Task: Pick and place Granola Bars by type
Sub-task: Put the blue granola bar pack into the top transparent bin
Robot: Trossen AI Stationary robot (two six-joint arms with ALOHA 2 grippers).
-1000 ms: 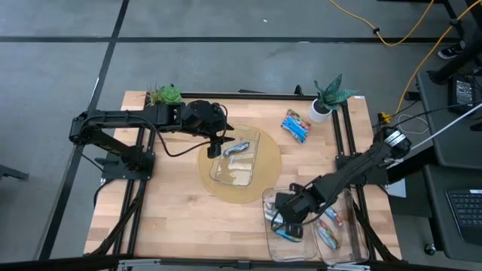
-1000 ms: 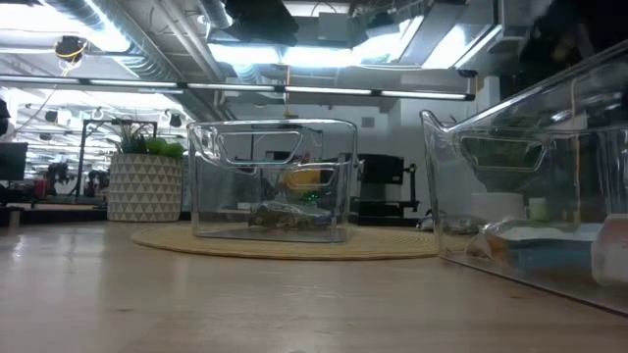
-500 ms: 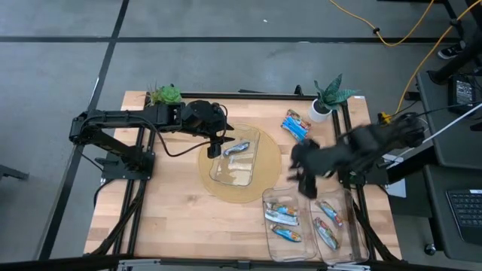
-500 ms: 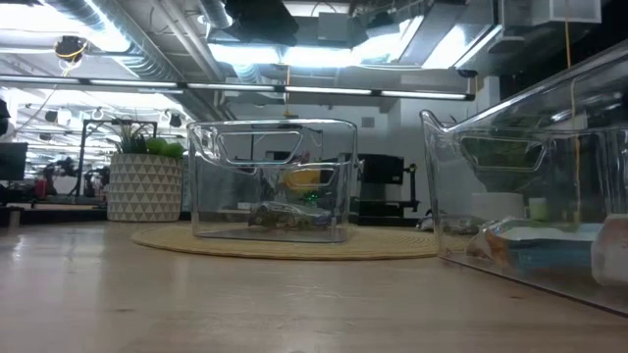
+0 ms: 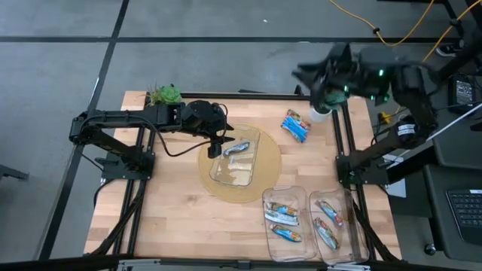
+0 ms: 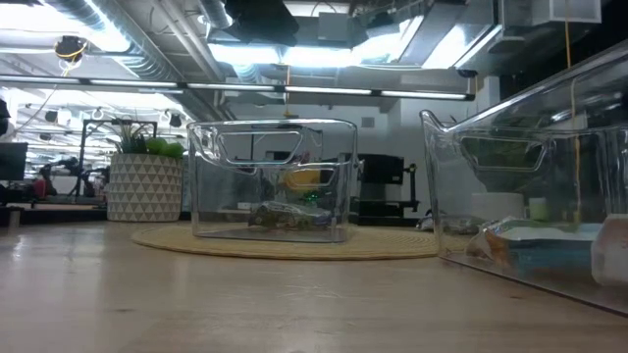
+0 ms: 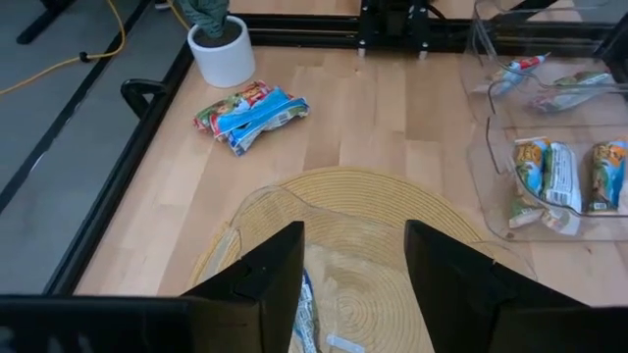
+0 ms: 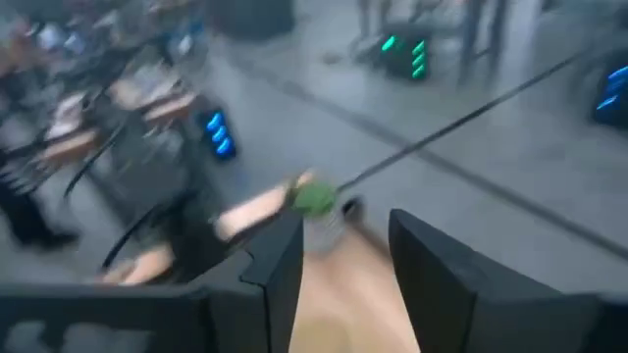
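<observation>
A small heap of granola bars lies on the table at the far right, seen also in the left wrist view. One silver-blue bar lies in the clear bin on the round woven mat. More bars lie in the two clear bins at the near right. My left gripper hovers open over the mat bin's far-left side, nothing between its fingers. My right gripper is raised high beyond the far right corner, blurred; its wrist view shows the fingers apart and empty.
A white-potted plant stands at the far right corner, just beyond the loose bars. A second plant stands at the far left. Black frame rails run along the table's sides. Bare wood lies at the near left.
My right gripper has come up out of the left one of the two near-right bins, swung fast toward the table's far edge and risen high, tipping from pointing down to nearly level. The bars in that bin lie where they were.
</observation>
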